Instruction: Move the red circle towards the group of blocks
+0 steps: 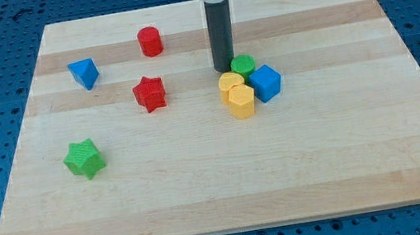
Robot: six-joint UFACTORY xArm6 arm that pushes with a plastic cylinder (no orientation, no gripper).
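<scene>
The red circle (150,40) stands near the view's top, left of centre. A group of blocks sits right of centre: a green circle (244,66), a blue cube (266,82), a yellow heart-like block (231,82) and a yellow hexagon (241,101), all touching. My tip (224,69) is at the group's upper left edge, right next to the green circle and just above the yellow block. It is well to the right of the red circle and slightly lower.
A red star (150,93) lies between the red circle and the group, lower left. A blue triangle-like block (84,73) is at the left. A green star (84,159) is at the lower left. The wooden board (229,190) ends at a blue perforated table.
</scene>
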